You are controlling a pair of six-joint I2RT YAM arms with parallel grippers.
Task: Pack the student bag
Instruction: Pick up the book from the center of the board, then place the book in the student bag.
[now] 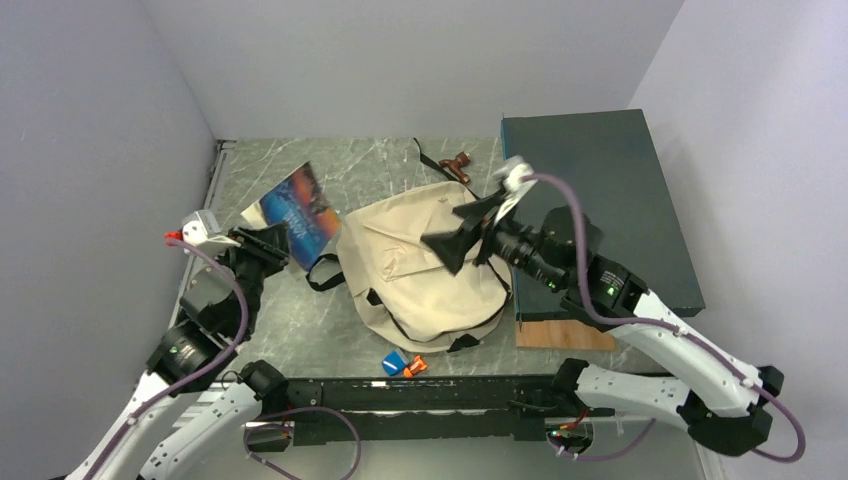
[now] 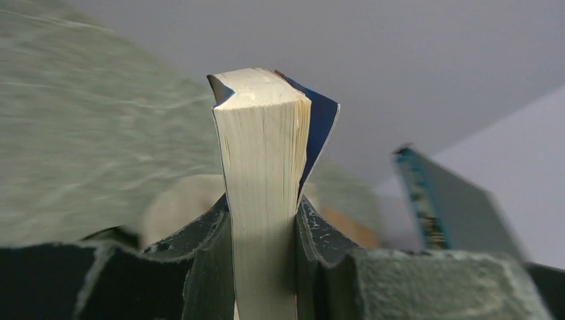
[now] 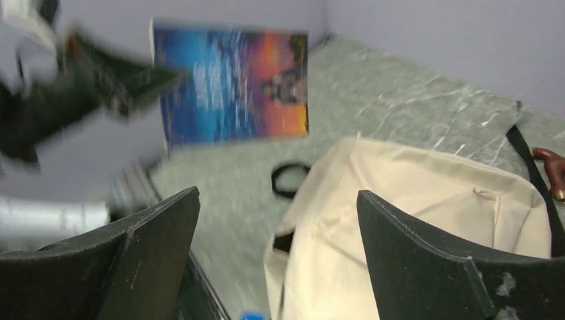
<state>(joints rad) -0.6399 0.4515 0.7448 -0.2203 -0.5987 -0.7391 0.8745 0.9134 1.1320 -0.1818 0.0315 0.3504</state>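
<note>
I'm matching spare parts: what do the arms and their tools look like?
The left arm and right arm have white links, black joints and looping purple-grey cables. The right one shows green lights. The left tool and right tool have black, scuffed wedge-shaped fingers.

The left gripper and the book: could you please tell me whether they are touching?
Touching. The left wrist view shows the book squeezed between both fingers of the left gripper, with no gap.
</note>
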